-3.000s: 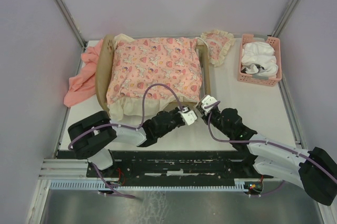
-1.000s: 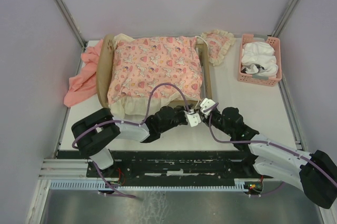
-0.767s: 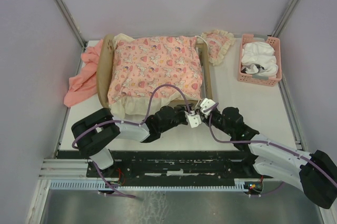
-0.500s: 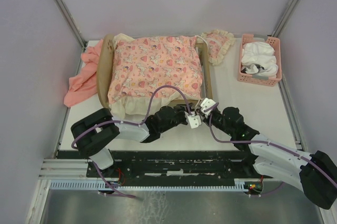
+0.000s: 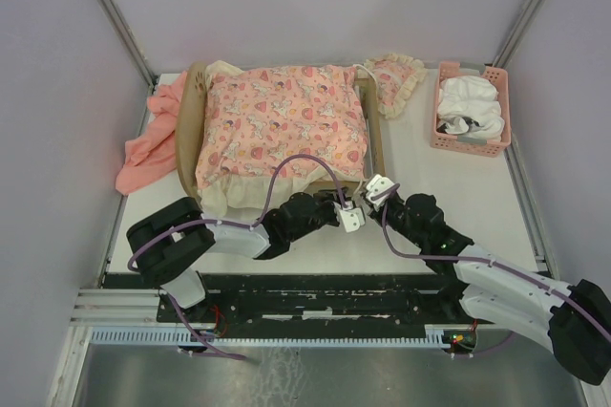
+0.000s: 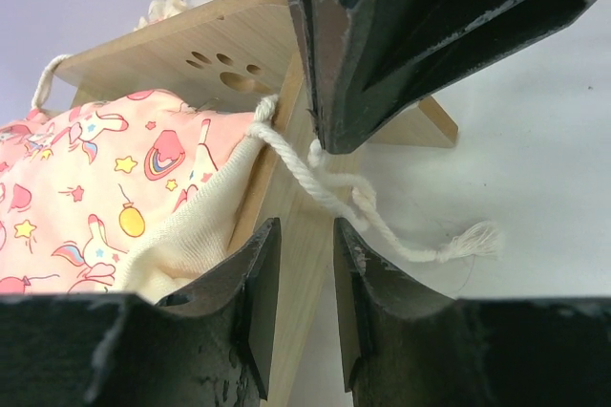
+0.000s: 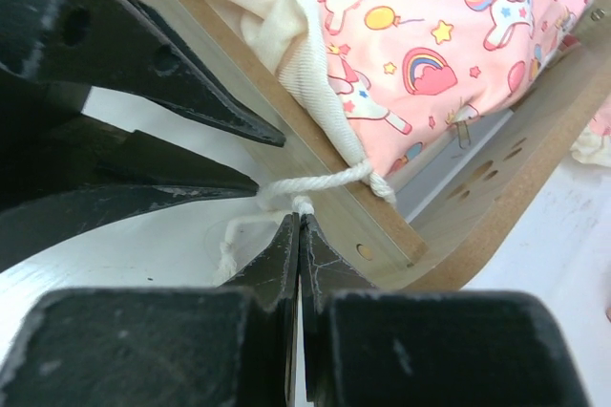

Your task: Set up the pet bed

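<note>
The pet bed is a light-wood frame, and a pink unicorn-print cushion covers its base. A white cord ties the cushion's corner to the bed's near right rail. My right gripper is shut on this cord, next to its knot. In the left wrist view it hangs over the cord and the paw-print board. My left gripper is open with a narrow gap, low beside the rail and holding nothing. Both grippers meet at the bed's near right corner.
A pink plastic basket with white cloth stands at the back right. A small frilled pillow lies beside the bed's far right corner. A salmon-pink cloth lies left of the bed. White table lies right of the grippers.
My right gripper has barely moved, still shut on the cord. The left gripper has barely moved.
</note>
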You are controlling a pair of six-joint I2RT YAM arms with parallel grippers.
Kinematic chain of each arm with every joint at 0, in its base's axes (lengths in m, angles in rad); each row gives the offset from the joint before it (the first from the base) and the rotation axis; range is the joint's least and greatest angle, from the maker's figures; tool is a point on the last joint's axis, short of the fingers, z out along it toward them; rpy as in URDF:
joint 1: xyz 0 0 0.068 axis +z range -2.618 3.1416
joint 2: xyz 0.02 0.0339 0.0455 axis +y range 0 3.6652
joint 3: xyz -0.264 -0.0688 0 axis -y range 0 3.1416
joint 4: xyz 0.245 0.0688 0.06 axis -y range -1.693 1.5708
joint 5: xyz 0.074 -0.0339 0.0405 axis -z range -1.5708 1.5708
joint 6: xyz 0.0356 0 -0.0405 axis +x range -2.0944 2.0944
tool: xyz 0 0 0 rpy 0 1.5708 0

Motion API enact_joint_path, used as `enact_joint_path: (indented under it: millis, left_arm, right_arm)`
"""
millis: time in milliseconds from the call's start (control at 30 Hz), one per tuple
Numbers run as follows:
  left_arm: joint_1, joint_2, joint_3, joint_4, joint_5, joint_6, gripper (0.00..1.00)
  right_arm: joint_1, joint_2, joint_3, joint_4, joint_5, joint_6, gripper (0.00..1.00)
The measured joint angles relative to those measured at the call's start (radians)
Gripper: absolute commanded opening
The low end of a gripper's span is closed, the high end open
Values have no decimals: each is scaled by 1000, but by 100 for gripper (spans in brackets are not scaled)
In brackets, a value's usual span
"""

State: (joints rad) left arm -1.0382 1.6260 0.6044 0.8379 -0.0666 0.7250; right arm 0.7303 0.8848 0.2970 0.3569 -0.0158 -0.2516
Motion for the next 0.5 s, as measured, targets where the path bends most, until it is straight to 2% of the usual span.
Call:
enact_joint_path:
  millis: [300,500]
  left_arm:
    - [6,1,9,2,-10,-191,38]
    - [5,39,41,10,-11,-291,36]
  right_arm:
    - [0,21,8,-6,53,10,2]
    - [0,35,8,7,59,20,2]
